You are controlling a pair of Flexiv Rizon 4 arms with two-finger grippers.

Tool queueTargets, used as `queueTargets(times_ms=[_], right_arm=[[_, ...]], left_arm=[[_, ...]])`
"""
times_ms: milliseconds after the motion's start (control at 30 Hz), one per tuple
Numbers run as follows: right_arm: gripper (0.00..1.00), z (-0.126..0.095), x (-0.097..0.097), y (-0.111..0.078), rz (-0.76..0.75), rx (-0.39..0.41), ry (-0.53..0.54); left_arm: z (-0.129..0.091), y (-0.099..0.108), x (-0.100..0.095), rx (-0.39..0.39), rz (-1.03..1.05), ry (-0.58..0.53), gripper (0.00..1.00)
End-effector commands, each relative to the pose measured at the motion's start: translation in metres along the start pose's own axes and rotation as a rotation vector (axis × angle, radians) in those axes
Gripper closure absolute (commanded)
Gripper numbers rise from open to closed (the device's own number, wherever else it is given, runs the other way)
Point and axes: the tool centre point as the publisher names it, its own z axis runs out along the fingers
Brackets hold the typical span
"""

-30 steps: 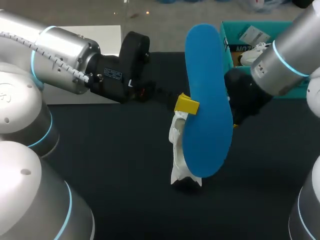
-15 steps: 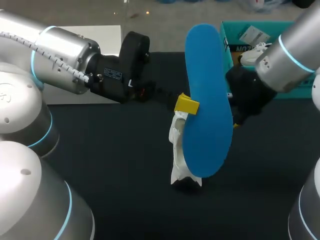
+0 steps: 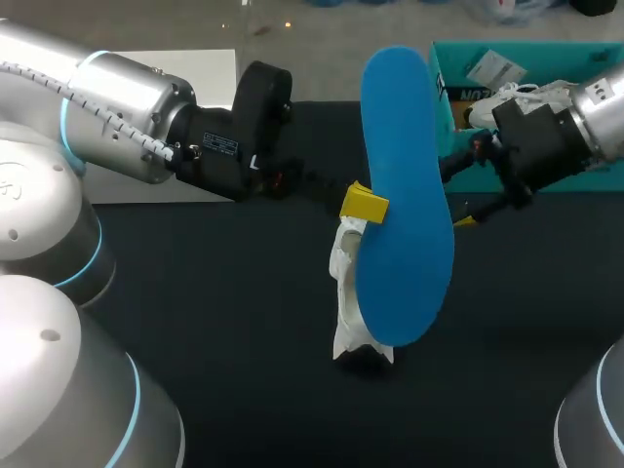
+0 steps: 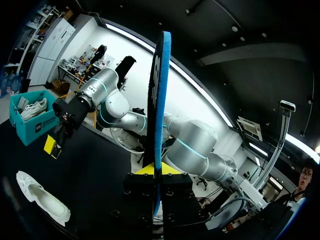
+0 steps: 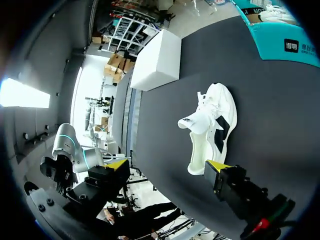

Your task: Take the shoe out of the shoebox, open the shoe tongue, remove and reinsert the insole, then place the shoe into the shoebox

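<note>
Head view: left gripper [image 4: 156,174] is clamped on the blue insole [image 3: 405,195], raised high above the white shoe [image 3: 347,288] on the table. Both long axes run near to far. Right gripper [image 3: 463,192] hangs open and empty, to their right by the shoebox [image 3: 441,73].
</note>
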Motion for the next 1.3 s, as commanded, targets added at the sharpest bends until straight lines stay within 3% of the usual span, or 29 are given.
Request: queueTargets(times_ms=[33, 233, 433, 600, 967, 1300], right_arm=[[0.00, -0.003, 0.004, -0.004, 0.160, -0.112, 0.355], [0.00, -0.018, 0.027, 0.004, 0.233, -0.130, 0.433], [0.00, -0.030, 0.044, 0.010, 0.236, -0.143, 0.433], [0.00, -0.033, 0.054, 0.015, 0.190, -0.158, 0.374], [0.00, -0.047, 0.077, 0.026, 0.136, -0.161, 0.436], [0.00, -0.046, 0.080, 0.026, 0.123, -0.153, 0.438]], left_arm=[[0.001, -0.002, -0.001, -0.004, -0.001, 0.001, 1.00], [0.001, -0.002, -0.001, -0.004, -0.001, 0.001, 1.00], [0.001, -0.002, -0.001, -0.004, -0.001, 0.001, 1.00], [0.001, -0.002, -0.001, -0.004, -0.001, 0.001, 1.00], [0.001, -0.002, -0.001, -0.004, -0.001, 0.001, 1.00], [0.001, -0.002, -0.001, -0.004, -0.001, 0.001, 1.00]])
